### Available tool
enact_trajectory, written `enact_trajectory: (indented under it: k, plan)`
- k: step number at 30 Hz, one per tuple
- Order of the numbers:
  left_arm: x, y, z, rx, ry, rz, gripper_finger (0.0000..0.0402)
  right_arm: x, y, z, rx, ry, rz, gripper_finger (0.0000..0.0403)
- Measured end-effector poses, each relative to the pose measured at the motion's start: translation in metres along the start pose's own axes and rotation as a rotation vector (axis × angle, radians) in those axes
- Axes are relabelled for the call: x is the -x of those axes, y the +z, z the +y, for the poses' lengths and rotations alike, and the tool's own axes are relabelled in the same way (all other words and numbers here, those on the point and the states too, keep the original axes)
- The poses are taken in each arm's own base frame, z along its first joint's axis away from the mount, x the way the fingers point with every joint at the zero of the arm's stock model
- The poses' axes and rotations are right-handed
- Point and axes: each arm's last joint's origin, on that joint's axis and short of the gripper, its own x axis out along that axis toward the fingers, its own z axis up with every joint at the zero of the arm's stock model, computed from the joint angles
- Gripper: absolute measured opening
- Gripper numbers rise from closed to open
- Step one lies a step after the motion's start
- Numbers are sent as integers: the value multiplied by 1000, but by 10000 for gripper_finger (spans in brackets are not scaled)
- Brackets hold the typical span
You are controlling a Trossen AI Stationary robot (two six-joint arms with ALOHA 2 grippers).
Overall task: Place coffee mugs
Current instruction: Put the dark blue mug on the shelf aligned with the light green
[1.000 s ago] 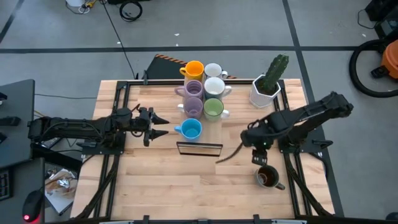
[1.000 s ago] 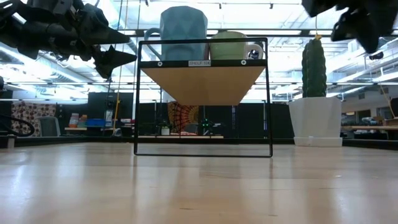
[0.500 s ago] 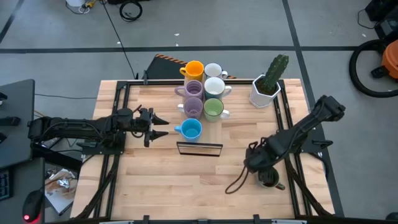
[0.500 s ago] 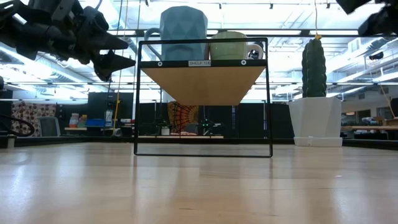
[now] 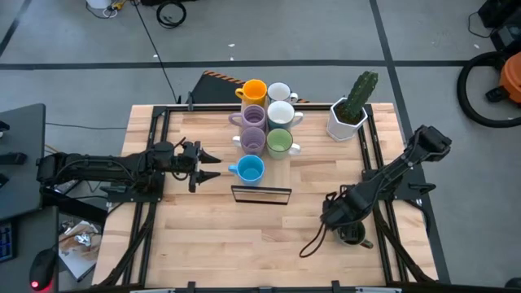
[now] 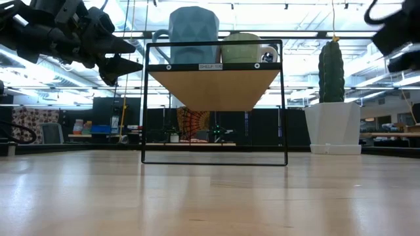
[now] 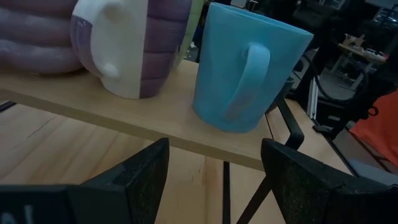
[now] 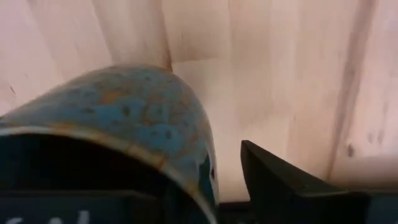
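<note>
Dark brown mug (image 5: 352,234): stands upright on the tabletop (image 5: 203,236) near its front right corner, mouth up, long axis vertical; mostly covered by the right arm in the high view; handle direction cannot be told.
Right gripper (image 5: 346,226): directly over the dark brown mug; in the right wrist view one finger (image 8: 292,183) sits outside the mug's speckled wall (image 8: 124,106), rim between the fingers; fingers partly closed, a firm grip cannot be confirmed.
Blue mug (image 5: 248,169): upright on the shelf (image 5: 261,195), front row, handle pointing toward the left gripper.
Other mugs: orange (image 5: 254,90), two white (image 5: 279,102), two purple (image 5: 253,128) and green (image 5: 279,142), all upright in two rows behind the blue mug.
Left gripper (image 5: 210,165): just beside the blue mug's handle, fingers spread wide, holding nothing.
Cactus pot (image 5: 348,120): back right of the tabletop.
Change from earlier frames: right arm has swung from mid-table down over the dark brown mug; left arm and shelf mugs unchanged.
</note>
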Motion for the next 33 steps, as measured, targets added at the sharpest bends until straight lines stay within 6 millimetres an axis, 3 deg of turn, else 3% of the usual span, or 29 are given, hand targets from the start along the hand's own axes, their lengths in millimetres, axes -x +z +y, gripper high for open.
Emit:
enact_trajectory:
  k: [7,11,15,18,26,33]
  plan:
    - [0,1,0,1,5,-13,263,-15,0,-12,63,10,9,89]
    - [0,2,0,3,18,-23,263,-10,8,-19,95,16,-9,43]
    - [0,2,1,2,36,-26,263,4,20,-27,125,53,-28,38]
    - [0,1,1,15,40,-19,263,22,26,-36,142,43,-12,38]
    - [0,1,1,72,49,-23,263,92,41,-55,225,-61,-131,41]
    - [0,1,1,73,55,-24,263,143,41,-70,232,-134,-232,42]
